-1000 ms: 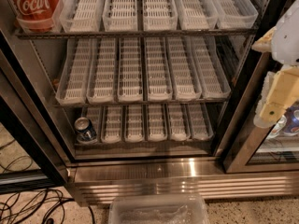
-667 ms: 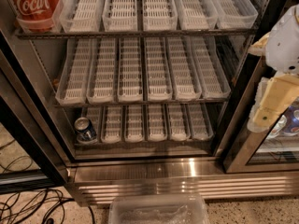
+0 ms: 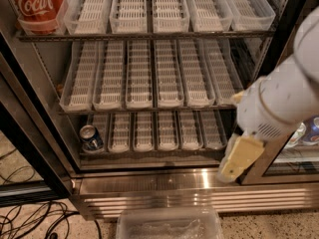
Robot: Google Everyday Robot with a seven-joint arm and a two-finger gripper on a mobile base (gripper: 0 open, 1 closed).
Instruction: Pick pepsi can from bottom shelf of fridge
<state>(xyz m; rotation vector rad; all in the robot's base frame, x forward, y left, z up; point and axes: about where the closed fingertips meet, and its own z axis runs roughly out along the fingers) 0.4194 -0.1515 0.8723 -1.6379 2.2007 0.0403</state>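
Observation:
The pepsi can [image 3: 91, 137] is dark blue with a silver top. It stands upright at the far left of the bottom shelf [image 3: 164, 131], a row of narrow white slotted trays in the open fridge [image 3: 199, 184]. My gripper [image 3: 237, 161] hangs from the white arm at the right, in front of the fridge's lower right corner by the door frame. It is far to the right of the can and holds nothing that I can see.
A big red Coca-Cola container [image 3: 37, 3] stands at the top left. Two racks of white trays [image 3: 149, 73] sit above the bottom shelf. A clear plastic bin [image 3: 169, 225] lies on the floor in front. Cables [image 3: 30, 218] lie at bottom left. Cans [image 3: 306, 132] show behind the right door.
My arm and gripper have moved left and down, from the right edge to in front of the fridge's lower right corner. The can has not moved.

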